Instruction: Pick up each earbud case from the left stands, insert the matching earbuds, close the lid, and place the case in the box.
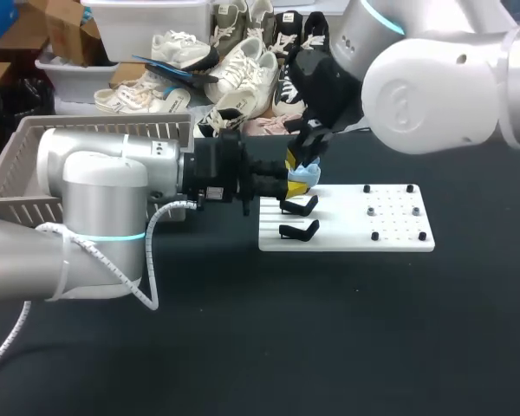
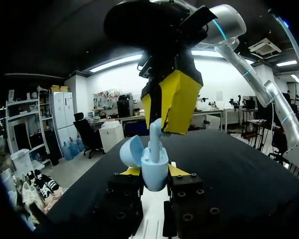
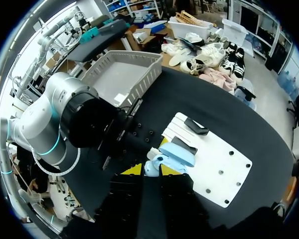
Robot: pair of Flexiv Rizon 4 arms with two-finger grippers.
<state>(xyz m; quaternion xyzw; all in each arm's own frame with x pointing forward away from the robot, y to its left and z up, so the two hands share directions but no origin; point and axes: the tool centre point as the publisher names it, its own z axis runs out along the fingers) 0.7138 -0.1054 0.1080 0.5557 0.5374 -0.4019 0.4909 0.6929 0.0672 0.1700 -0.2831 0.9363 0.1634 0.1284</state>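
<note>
One blue case (image 1: 305,176), one earbud (image 2: 154,139), two black stands (image 1: 300,206), one basket (image 1: 17,165).

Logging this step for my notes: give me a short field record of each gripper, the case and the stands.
left gripper: shut on the light blue earbud case
lid: open
right gripper: above the case, shut on an earbud
earbud: reaching down into the case
stands: two black ones in view, empty, on the white board

Case (image 2: 154,172) and earbud (image 2: 156,135) showing light blue, right fingers (image 2: 177,102) showing bright yellow tips, desk (image 1: 329,329) reading black, board (image 1: 347,236) showing white with black stands (image 1: 299,230), basket (image 1: 13,169) looking grey.
</note>
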